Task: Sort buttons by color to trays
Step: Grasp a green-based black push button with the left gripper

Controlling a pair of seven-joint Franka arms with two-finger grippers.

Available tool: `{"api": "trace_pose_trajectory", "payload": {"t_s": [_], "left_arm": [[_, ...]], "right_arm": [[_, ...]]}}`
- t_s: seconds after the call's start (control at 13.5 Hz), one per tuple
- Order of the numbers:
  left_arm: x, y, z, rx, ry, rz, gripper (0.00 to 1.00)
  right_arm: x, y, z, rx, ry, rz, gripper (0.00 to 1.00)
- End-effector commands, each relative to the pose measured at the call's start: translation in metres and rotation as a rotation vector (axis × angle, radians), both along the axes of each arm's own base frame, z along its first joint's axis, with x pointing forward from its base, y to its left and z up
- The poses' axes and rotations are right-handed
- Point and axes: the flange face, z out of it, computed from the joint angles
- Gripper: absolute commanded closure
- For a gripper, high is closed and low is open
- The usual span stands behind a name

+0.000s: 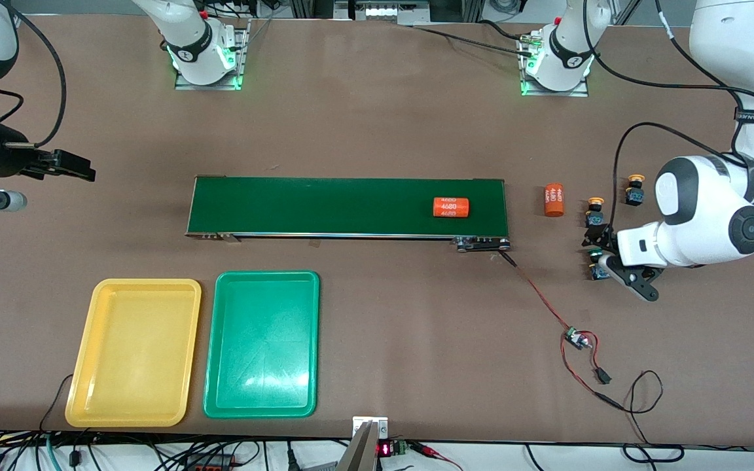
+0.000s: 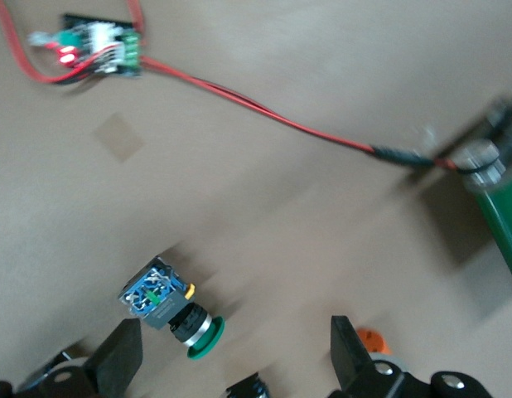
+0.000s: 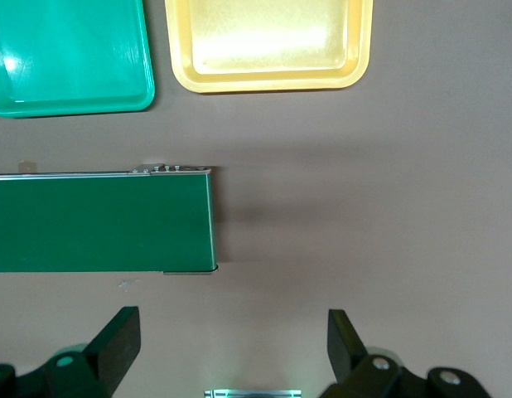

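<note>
The left hand (image 1: 603,252), fingers apart, hangs over the green buttons (image 1: 594,255), one lying between its fingers.

Four buttons (image 1: 595,210): two yellow, two green. Two trays (image 1: 133,353), two orange cylinders (image 1: 450,207), one belt (image 1: 324,206).

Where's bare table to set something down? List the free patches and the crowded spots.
Free: both trays, yellow and green; the table between belt and bases; the stretch between green tray and red wires. Crowded: the buttons under the open left gripper, by the orange cylinder.
</note>
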Motion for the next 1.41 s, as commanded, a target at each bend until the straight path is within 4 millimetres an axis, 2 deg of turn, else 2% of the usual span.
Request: {"api": "trace_pose_trajectory", "payload": {"t_s": [0.0,0.15,0.37,0.59,0.74,0.97,1.04,1.11,1.19,1.34], "left_arm": [[0.011,0.004,-0.023,0.055,-0.034,0.153,0.0],[0.009,0.022,-0.04,0.082,-0.005,0.269,0.0],[0.007,0.027,-0.056,0.102,0.034,0.406,0.0],[0.005,0.03,-0.081,0.123,0.052,0.496,0.0],[-0.004,0.04,-0.101,0.129,0.086,0.531,0.0],[-0.006,0.045,-0.107,0.131,0.089,0.535,0.0],[-0.007,0.046,-0.107,0.132,0.086,0.514,0.1],[-0.008,0.046,-0.108,0.131,0.09,0.491,0.39],[-0.009,0.045,-0.108,0.133,0.096,0.501,0.62],[-0.011,0.038,-0.106,0.134,0.102,0.498,0.92]], "right_arm": [[-0.003,-0.004,0.006,0.01,0.01,-0.008,0.0],[-0.002,-0.001,0.006,0.009,0.009,-0.014,0.0],[-0.002,-0.001,0.006,0.011,0.009,-0.012,0.0],[-0.001,0.001,0.006,0.012,0.007,-0.002,0.0],[-0.001,0.001,0.006,0.013,0.007,0.001,0.0],[-0.001,0.001,0.005,0.013,0.01,0.001,0.0],[-0.001,0.001,0.005,0.013,0.009,0.001,0.0],[-0.001,0.001,0.005,0.013,0.01,0.001,0.0],[-0.001,0.002,0.005,0.013,0.009,0.004,0.0],[-0.001,0.003,0.005,0.015,0.01,0.004,0.0]]}}
